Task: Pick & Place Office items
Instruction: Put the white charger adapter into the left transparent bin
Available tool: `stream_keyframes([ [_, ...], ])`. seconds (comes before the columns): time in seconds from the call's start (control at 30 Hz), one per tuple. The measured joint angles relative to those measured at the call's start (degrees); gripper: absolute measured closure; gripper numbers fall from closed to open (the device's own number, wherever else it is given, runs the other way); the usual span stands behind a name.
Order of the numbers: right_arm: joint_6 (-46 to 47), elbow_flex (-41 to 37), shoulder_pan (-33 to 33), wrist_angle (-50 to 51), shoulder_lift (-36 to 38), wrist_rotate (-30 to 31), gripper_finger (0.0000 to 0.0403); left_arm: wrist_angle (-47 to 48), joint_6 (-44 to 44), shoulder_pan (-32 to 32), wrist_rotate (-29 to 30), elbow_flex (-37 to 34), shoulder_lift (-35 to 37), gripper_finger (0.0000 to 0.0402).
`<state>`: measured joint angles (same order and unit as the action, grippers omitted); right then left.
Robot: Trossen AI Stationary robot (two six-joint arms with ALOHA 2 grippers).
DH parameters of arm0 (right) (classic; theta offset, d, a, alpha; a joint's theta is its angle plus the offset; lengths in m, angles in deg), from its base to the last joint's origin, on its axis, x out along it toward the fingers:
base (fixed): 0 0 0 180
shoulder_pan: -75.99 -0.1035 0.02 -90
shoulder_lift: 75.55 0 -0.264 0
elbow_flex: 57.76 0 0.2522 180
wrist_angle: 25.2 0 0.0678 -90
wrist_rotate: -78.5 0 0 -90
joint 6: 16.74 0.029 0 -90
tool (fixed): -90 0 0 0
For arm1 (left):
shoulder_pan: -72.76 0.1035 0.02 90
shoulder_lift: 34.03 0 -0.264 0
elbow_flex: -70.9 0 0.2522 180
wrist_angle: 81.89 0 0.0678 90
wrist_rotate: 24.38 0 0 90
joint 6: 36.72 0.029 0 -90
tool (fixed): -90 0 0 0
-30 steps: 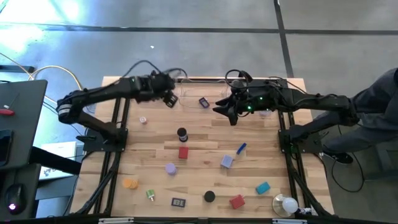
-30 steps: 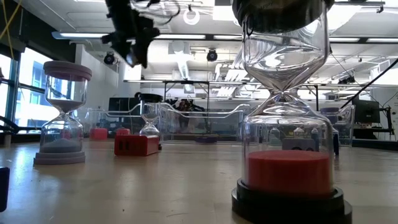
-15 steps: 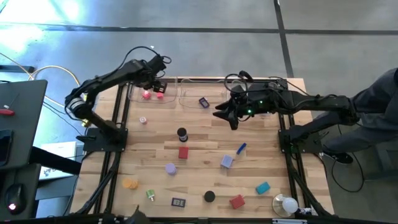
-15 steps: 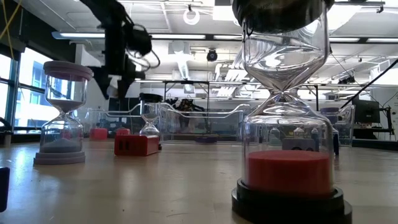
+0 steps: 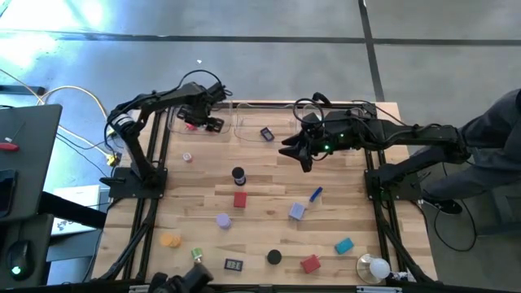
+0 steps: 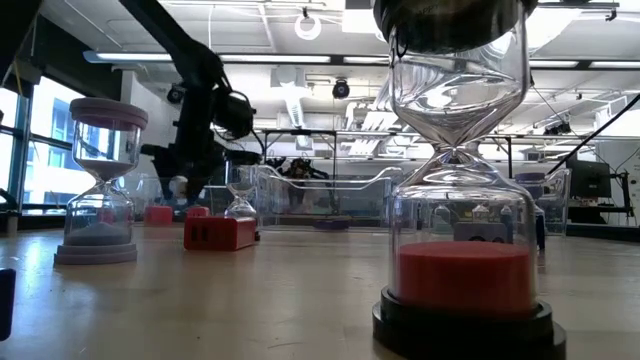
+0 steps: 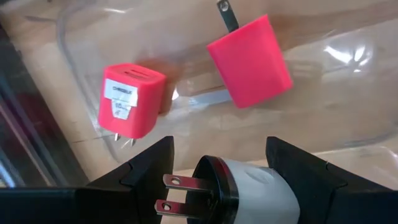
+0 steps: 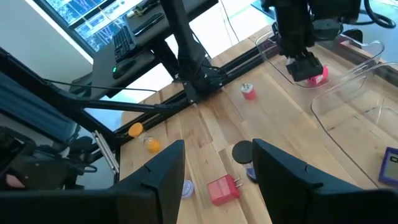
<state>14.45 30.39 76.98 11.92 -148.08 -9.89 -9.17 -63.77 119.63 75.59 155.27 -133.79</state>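
Over the far-left clear tray [image 5: 181, 124], left fingers [image 7: 217, 163] now lowered, clamping a white plug [image 7: 239, 196].

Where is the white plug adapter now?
The white plug adapter is between the left gripper's fingers, over the clear tray holding two red chargers.

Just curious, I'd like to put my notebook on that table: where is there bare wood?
Roomiest: the strip on the right arm's side, between the blue stick and the table edge. Smaller gap between the pink cap and orange cap. Crowded: the middle, the near edge, and the clear trays, where the left hand hovers.
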Motion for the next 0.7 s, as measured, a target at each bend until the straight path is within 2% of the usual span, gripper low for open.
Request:
stream_keyframes([
  [0.37, -1.1, 0.0, 0.0, 0.0, 0.0, 0.2, 0.0229, -0.4, 4.5, 0.0, 0.8, 0.0, -1.8, 0.0163],
  [0.7, -1.5, 0.0, 0.0, 0.0, 0.0, 1.9, 0.0229, -1.2, 2.8, -0.2, 1.1, 0.0, -1.8, 0.0152],
])
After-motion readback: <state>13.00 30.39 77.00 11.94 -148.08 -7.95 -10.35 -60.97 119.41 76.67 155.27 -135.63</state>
